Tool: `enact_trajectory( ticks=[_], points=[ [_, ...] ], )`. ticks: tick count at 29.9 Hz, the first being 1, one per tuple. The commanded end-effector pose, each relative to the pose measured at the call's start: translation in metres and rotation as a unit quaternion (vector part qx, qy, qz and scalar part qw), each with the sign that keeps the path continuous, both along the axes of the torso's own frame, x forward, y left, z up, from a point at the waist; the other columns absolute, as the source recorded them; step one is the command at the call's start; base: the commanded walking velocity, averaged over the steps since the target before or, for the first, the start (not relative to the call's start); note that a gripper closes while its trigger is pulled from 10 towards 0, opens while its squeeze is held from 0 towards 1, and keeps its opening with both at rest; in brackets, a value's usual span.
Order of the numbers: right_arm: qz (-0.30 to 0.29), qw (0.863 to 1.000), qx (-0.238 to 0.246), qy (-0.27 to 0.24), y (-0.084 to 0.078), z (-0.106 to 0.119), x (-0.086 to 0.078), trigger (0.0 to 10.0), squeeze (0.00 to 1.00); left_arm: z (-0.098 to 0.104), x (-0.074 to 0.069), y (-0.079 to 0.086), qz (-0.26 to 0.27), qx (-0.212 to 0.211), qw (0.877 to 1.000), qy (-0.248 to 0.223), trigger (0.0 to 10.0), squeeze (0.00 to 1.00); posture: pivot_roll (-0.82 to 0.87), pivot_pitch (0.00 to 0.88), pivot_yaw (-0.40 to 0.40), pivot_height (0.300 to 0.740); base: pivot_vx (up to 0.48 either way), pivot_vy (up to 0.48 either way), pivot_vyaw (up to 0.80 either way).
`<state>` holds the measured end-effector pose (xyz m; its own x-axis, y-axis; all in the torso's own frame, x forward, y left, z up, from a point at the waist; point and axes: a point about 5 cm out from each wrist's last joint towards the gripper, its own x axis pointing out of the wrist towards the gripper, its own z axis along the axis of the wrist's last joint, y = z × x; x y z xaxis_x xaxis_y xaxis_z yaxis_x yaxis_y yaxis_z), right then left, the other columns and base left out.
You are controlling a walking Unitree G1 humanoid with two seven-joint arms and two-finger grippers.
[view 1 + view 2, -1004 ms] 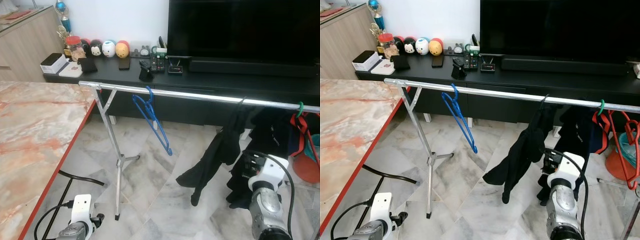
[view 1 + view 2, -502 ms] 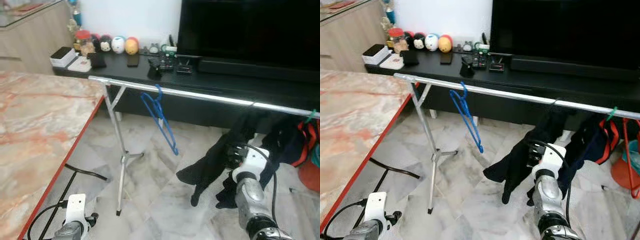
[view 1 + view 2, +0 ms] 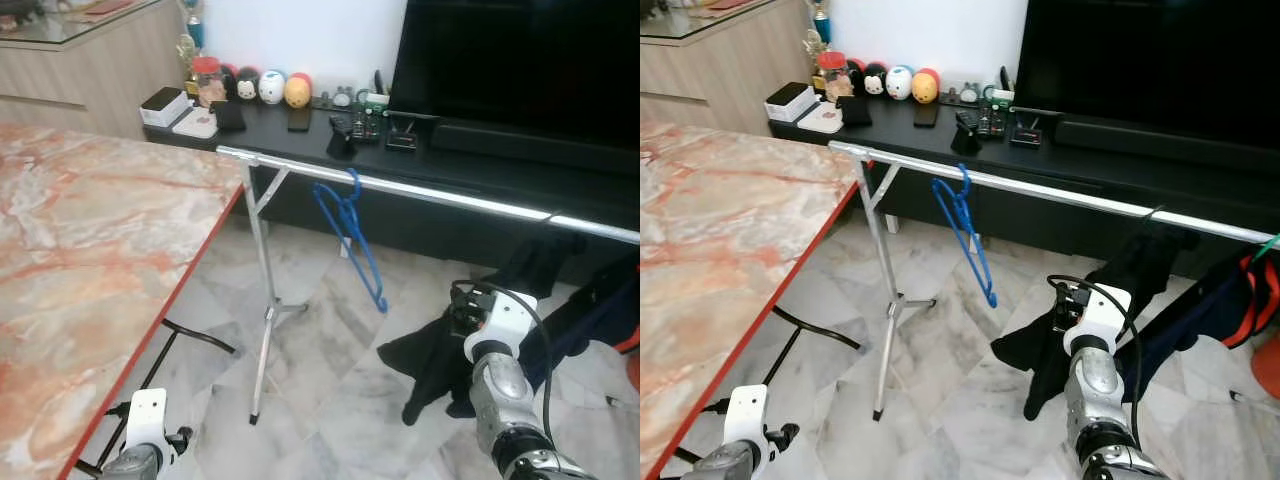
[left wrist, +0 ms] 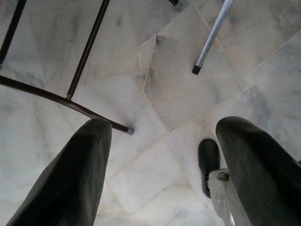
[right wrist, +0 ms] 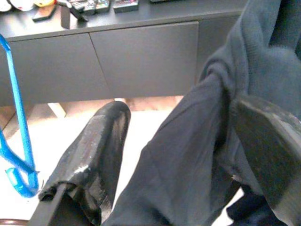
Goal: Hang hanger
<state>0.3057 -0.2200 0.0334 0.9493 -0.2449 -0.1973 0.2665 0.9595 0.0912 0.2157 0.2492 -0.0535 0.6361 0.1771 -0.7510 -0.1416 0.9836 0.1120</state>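
Note:
A blue plastic hanger (image 3: 350, 228) hangs by its hook from the silver rail (image 3: 450, 196) of a clothes rack, near the rail's left end. It also shows in the right wrist view as the blue hanger (image 5: 16, 136). To its right a black garment (image 3: 448, 345) droops from the same rail. My right gripper (image 5: 181, 150) is open low down, right up against that garment, whose cloth lies between the two fingers (image 5: 96, 141). My left gripper (image 4: 160, 160) hangs open high above the marble floor, holding nothing.
A marble table (image 3: 90, 250) with a red edge stands on the left. The rack's leg (image 3: 262, 340) and dark floor bars (image 4: 80, 61) stand near my left arm. A black TV console (image 3: 330, 125) with toys and remotes runs behind the rail. More clothes (image 3: 1240, 300) hang at the right.
The camera has swung left, so the whole scene sits further right. My right gripper has closed in on the black garment. The blue hanger stays on the rail.

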Motion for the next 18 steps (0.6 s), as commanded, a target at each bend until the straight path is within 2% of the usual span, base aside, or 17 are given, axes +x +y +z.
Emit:
enact_trajectory(
  ticks=[1,5,9,18],
  points=[
    [-0.02,1.0,-0.001,-0.001,-0.009,-0.002,-0.005,10.0,0.0,-0.004,-0.006,0.001,-0.015,0.006,1.0,0.017,10.0,0.0,-0.12,0.0,0.041,0.74,0.0,0.0,0.0],
    [-0.046,0.999,-0.013,-0.016,-0.025,-0.003,-0.017,10.0,0.0,-0.009,-0.017,0.001,-0.041,0.01,0.999,0.033,10.0,0.0,-0.18,0.0,0.063,0.74,0.0,0.0,0.0],
    [-0.059,0.998,-0.019,-0.004,-0.033,-0.01,-0.028,10.0,0.0,-0.013,-0.025,0.002,-0.037,0.006,0.999,0.039,10.0,0.0,-0.17,0.0,0.055,0.74,0.0,0.0,0.0],
    [-0.059,0.998,-0.022,-0.014,-0.038,-0.007,-0.03,10.0,0.0,-0.016,-0.034,0.005,-0.036,0.005,0.998,0.042,10.0,0.0,-0.19,0.0,0.047,0.74,0.0,0.0,0.0]
  ],
)
